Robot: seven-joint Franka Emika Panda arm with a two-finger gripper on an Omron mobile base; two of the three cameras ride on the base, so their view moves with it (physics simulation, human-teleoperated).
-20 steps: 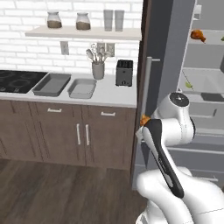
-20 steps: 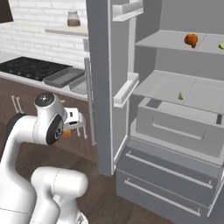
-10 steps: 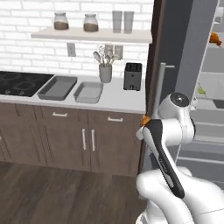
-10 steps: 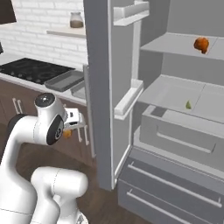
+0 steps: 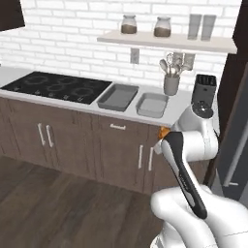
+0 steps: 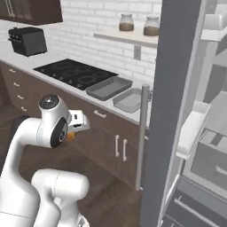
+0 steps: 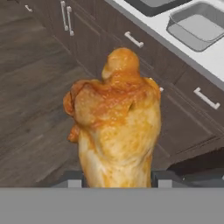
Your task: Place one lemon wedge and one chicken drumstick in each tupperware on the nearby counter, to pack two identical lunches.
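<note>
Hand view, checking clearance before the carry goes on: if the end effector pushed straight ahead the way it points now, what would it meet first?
Probably the dark brown wooden cabinet fronts below the pale counter, beyond the held golden-orange chicken drumstick; depth is unclear, so it could be the wood floor.

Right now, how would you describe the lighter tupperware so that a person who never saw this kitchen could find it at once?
Start at the long pale grey-white counter and find the black hob set into it. Two shallow rectangular grey trays lie side by side between the hob and the grey utensil holder. The lighter tupperware is the smaller, paler one, nearer the holder; the darker tupperware lies next to the hob.
</note>
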